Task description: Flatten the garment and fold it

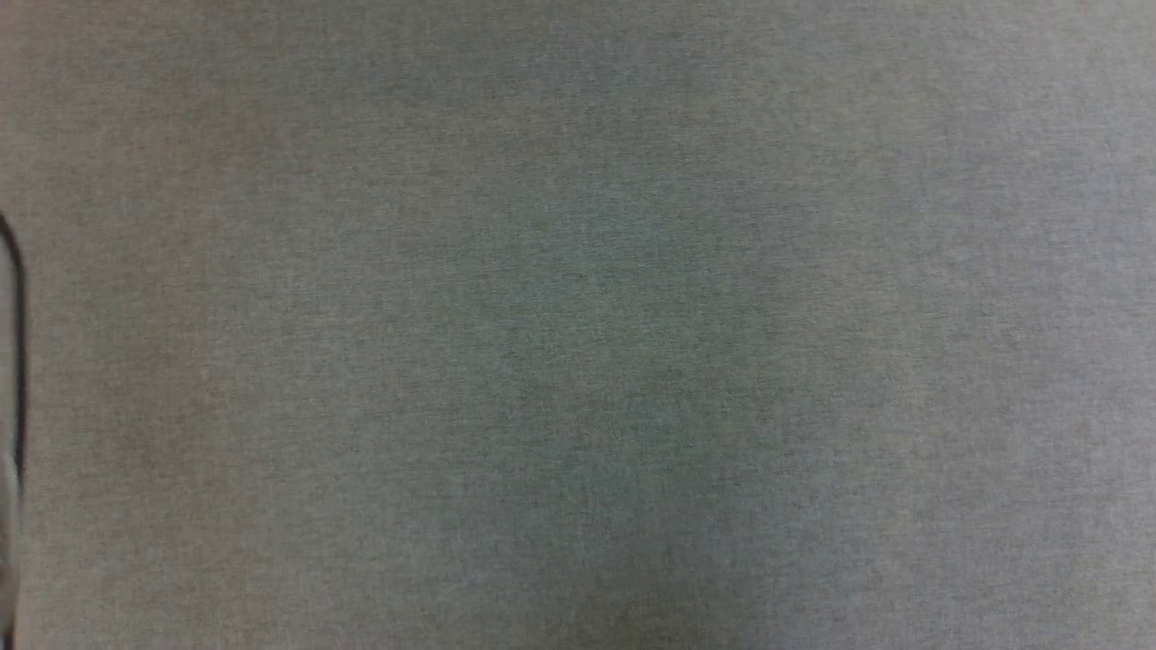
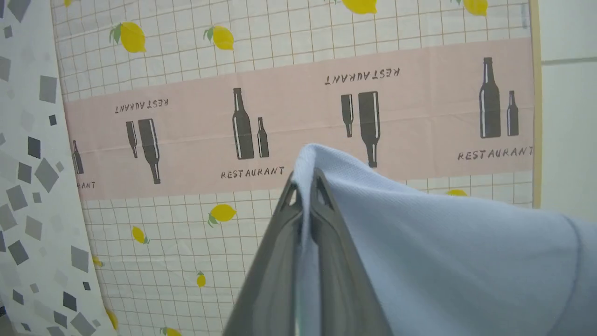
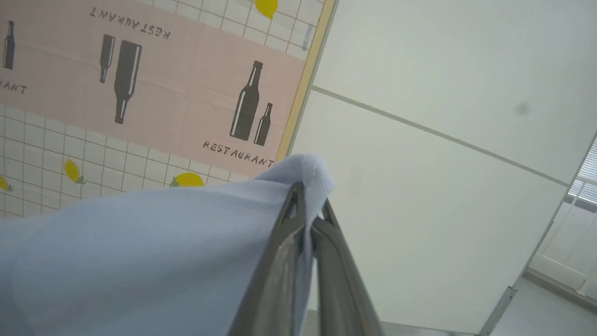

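The garment (image 2: 443, 252) is light blue knit cloth, lifted off the table. In the left wrist view my left gripper (image 2: 305, 193) is shut on a bunched edge of it, and the cloth drapes away to the right. In the right wrist view my right gripper (image 3: 308, 205) is shut on another bunched edge of the garment (image 3: 140, 252), with the cloth spreading to the left. In the head view the table top looks greyish and fine-woven and fills the picture. A thin dark curved line (image 1: 16, 343) runs down that view's left edge.
Beyond the grippers hangs a cloth (image 2: 298, 112) with lemons, a grid and a pink band of bottles and the word RESTAURANT. A grey speckled cloth (image 2: 28, 186) lies left of it. A pale wall (image 3: 443, 163) lies beyond the lemon cloth's edge (image 3: 303, 88). A window blind (image 3: 585, 177) shows far right.
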### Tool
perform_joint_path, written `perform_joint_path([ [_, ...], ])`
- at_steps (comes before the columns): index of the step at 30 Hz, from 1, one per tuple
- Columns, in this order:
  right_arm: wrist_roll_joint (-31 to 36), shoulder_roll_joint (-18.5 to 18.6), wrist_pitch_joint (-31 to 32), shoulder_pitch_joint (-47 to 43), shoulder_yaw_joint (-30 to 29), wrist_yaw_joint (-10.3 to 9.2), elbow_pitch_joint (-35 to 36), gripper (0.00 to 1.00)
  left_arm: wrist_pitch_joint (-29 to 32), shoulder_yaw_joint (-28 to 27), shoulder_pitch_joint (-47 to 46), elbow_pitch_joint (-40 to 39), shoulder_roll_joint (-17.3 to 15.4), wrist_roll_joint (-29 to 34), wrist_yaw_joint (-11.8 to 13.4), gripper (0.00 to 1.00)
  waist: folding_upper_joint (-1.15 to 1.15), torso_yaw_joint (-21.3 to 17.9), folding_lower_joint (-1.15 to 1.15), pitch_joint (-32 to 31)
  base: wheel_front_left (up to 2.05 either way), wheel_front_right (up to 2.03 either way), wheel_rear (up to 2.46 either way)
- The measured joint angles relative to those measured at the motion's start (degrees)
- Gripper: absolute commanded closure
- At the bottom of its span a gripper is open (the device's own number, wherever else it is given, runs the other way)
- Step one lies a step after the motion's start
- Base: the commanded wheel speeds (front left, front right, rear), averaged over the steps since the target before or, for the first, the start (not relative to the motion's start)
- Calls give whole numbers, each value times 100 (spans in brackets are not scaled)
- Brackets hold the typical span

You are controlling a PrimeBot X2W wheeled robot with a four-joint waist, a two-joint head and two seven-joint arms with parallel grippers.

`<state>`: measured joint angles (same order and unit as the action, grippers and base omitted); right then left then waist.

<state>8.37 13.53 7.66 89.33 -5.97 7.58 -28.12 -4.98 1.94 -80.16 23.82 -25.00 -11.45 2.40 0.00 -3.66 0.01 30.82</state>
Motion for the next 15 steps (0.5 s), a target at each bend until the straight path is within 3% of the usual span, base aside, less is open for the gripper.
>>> perform_joint_path([
  [7, -478, -12, -140, -1393, 349, 0, -793, 100, 94, 238, 1506, 694, 89, -153, -369, 100, 0, 102, 0, -217, 0, 0, 0],
  [15, -1550, 154, 63, -3337, 826, 0, -913, 100, 1003, 444, 3691, 735, 176, -795, -824, 100, 0, 133, 0, -778, 0, 0, 0],
])
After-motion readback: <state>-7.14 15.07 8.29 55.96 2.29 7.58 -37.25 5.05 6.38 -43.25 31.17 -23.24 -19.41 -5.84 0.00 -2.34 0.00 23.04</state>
